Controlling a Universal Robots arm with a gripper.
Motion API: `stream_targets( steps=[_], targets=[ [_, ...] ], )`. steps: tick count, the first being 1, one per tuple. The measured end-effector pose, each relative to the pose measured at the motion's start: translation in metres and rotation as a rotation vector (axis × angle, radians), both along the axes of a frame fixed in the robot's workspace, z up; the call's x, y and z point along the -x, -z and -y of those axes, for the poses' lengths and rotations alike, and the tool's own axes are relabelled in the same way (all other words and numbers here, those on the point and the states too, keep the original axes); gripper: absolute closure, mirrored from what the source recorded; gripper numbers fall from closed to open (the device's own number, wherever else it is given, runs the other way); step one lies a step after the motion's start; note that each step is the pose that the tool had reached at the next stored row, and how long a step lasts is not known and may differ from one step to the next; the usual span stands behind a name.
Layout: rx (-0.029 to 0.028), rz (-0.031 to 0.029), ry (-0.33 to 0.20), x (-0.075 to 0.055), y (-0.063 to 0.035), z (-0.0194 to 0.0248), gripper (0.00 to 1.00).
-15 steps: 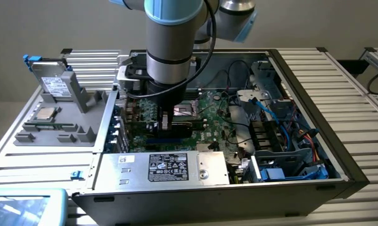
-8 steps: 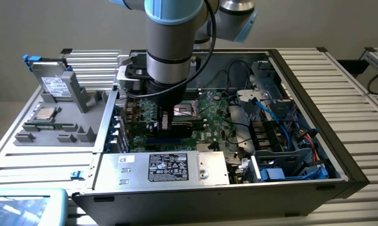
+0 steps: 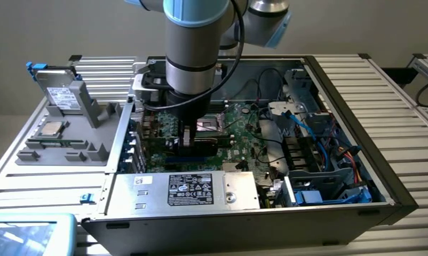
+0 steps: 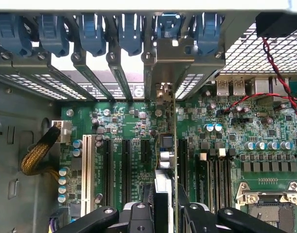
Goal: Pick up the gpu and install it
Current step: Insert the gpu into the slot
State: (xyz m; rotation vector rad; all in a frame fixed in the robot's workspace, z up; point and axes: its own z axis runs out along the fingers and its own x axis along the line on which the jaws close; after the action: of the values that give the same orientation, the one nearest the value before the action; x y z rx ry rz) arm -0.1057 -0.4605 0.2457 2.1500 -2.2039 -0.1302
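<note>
Arm reaches down into open PC case [image 3: 389,188] on slatted desk [image 3: 50,181]. Pincer [image 3: 188,140] is over the mobo, approx mid-case. In wrist view pincer [image 4: 164,209] is partly closed, one finger each side of gpu [image 4: 165,145], gripping its top edge. Gpu stands upright, edge-on to wrist cam, and runs from pincer to the rear wall. Its silver bracket [image 4: 175,53] sits at the rear slot openings, just under a row of blue latches [image 4: 131,34]. Card is lined up over a black slot, w/ other black slots and a white slot [image 4: 86,170] beside it. Can't tell if card edge is fully down in the slot. In ext view gpu [image 3: 208,143] shows as a dark face just by the pincer, low on the mobo [image 4: 124,121]. CPU socket [image 4: 265,204] is on the far side of the RAM slots from gpu. PSU [image 3: 192,189] is at the case's near edge. On the ext view's left a grey holder [image 3: 93,144] carries a drive [image 3: 61,96] w/ blue tabs, a CPU [image 3: 54,128] and a RAM stick [image 3: 54,143].
</note>
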Motion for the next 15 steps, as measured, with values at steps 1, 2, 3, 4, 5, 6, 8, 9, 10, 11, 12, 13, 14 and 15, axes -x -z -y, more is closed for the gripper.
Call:
stream_targets(
  steps=[1, 2, 3, 4, 5, 6, 8, 9, 10, 11, 12, 13, 14, 15],
  targets=[
    [0.0003, 0.0000, 0.000, 0.0000, 0.0000, -0.0001, 0.71],
    [0.0005, 0.0000, 0.000, 0.0000, 0.0000, -0.0001, 0.71],
    [0.0006, -0.0001, 0.000, 0.0000, 0.0000, -0.0001, 0.71],
    [0.0008, -0.0001, 0.000, 0.0000, 0.0001, -0.0001, 0.71],
    [0.0009, 0.0000, 0.000, 0.0000, 0.0004, -0.0001, 0.71],
    [0.0015, 0.0001, 0.000, 0.0000, 0.0009, -0.0002, 0.71],
    [0.0023, 0.0000, 0.000, 0.0000, 0.0017, -0.0001, 0.71],
    [0.0028, -0.0001, 0.000, 0.0000, 0.0019, -0.0001, 0.71],
    [0.0030, -0.0002, 0.000, 0.0000, 0.0019, -0.0001, 0.71],
    [0.0033, -0.0001, 0.000, 0.0000, 0.0020, -0.0001, 0.71],
    [0.0037, 0.0002, 0.000, 0.0000, 0.0024, -0.0002, 0.71],
    [0.0050, 0.0006, 0.000, 0.0001, 0.0027, -0.0002, 0.71],
    [0.0067, 0.0010, 0.000, 0.0004, 0.0029, -0.0002, 0.71],
    [0.0078, 0.0008, 0.000, 0.0004, 0.0030, -0.0001, 0.71]
  ],
)
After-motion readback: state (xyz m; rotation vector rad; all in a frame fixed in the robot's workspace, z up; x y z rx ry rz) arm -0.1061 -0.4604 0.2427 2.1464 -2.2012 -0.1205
